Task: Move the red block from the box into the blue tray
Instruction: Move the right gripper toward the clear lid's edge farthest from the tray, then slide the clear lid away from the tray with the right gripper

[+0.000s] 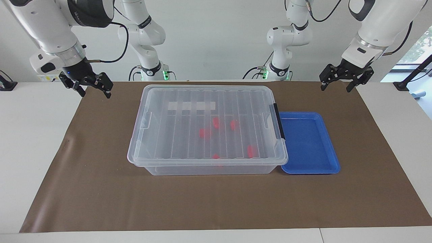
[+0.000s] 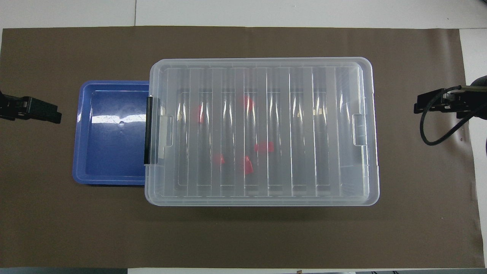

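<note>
The red block of the task lies on the floor of the box, one of five alike scattered under the ribbed lid, which is still on; the black clip handle sits at the end that touches the blue tray, and the tray is bare. The chief risk, as I judge it, is the lid; no block can be reached until the clip is released and the lid lifted off, and a pull on the clip alone could drag the light box over the brown mat or shove it against the tray and shift that. A second risk is choice; the blocks lie close together, so a descent between two could nudge both and pinch neither.

The left pincer hangs in the air with its fingers spread, holding and touching nothing; the tray is below it and toward the middle of the counter, the clip just past that. The right pincer hangs likewise, spread and empty, over the mat's edge at its own end; the box's unclipped end is the nearest thing to it, well apart.
</note>
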You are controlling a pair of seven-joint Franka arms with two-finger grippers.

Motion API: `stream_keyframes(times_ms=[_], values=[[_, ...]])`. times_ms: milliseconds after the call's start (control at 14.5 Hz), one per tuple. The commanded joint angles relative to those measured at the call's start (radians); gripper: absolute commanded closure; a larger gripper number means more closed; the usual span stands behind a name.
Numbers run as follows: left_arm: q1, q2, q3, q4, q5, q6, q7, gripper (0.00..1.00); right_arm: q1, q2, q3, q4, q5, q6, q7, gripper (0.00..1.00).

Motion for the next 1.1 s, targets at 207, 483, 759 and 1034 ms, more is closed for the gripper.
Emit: stream_keyframes(times_ms=[207, 483, 759, 1034], values=[[0.004, -0.014, -0.001, -0.023, -0.011, 0.016, -0.003, 0.00, 0.067, 0.009, 0.006, -0.124, 0.011, 0.154, 0.089, 0.00], [0.006, -0.014, 0.000, -0.023, -0.011, 0.016, -0.003, 0.00, 0.070, 0.016, 0.006, -0.212, 0.011, 0.224, 0.086, 0.00], [0.006, -0.014, 0.000, -0.023, -0.011, 0.016, -0.006, 0.00, 0.073, 0.020, 0.006, -0.269, 0.011, 0.289, 0.080, 0.00], [0.001, -0.016, 0.000, -0.023, -0.011, 0.014, -0.007, 0.00, 0.072, 0.018, 0.006, -0.305, 0.011, 0.319, 0.078, 0.00]])
